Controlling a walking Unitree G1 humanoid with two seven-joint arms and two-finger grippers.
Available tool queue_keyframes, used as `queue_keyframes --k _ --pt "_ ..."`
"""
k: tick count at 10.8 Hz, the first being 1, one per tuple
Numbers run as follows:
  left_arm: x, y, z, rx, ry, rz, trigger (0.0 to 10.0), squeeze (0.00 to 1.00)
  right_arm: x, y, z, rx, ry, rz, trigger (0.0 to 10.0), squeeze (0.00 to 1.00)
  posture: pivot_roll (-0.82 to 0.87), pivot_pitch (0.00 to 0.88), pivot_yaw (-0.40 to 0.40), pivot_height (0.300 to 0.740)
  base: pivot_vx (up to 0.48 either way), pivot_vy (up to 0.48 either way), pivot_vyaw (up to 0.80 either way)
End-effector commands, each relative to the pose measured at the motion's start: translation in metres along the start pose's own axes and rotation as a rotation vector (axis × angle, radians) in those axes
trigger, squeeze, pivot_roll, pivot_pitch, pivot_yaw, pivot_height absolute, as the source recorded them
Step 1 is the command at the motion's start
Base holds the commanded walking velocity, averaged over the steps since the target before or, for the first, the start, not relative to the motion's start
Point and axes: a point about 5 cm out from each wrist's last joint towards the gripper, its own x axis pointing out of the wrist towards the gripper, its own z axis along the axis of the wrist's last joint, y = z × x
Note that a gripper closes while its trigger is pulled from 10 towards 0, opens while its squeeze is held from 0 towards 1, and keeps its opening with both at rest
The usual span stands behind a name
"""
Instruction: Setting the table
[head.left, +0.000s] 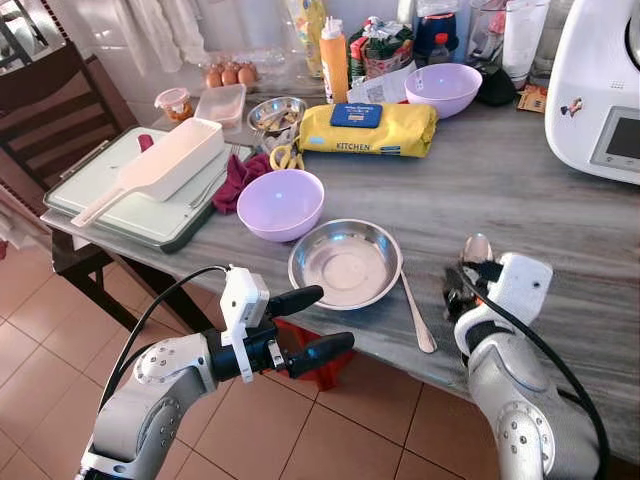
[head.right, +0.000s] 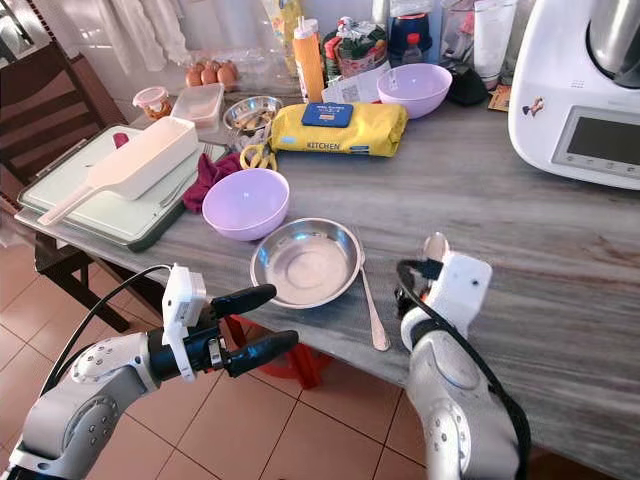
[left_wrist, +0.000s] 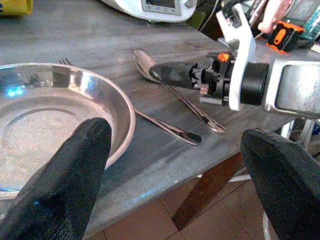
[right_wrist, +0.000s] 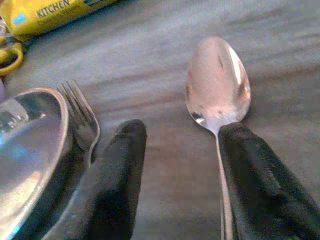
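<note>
- The steel bowl sat near the front edge of the worktop, like a place set for someone to eat.
- A fork lay just beside the bowl, on its right side, with its prongs pointing away from the edge.
- The spoon lay a little further right, apart from the fork.
- The right tool was low over the worktop with its fingers apart, one on each side of the spoon's handle, not holding it.
- The left tool hung wide open past the worktop's edge, over the floor, holding nothing.
- A purple bowl stood close behind the steel bowl, so there was little room there.
- To the right of the spoon the worktop was bare, with room to move.
</note>
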Motion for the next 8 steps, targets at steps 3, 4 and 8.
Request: queue_keyframes --k 3,4,8 --pt "-0.003 0.000 0.001 0.012 0.011 0.012 10.0 0.00 -0.003 0.008 0.007 -0.022 -0.038 0.006 10.0 1.00 -0.12 0.099 0.155 0.740 0.000 0.000 0.00" --pt "-0.003 0.000 0.001 0.013 0.011 0.012 10.0 0.00 -0.001 0.009 0.006 -0.035 -0.028 0.012 10.0 1.00 -0.12 0.097 0.156 0.740 0.000 0.000 0.00" --pt "-0.003 0.000 0.000 0.013 0.006 0.020 10.0 0.00 0.012 0.014 -0.003 -0.158 0.048 0.103 10.0 1.00 -0.11 0.091 0.146 0.740 0.000 0.000 0.00"
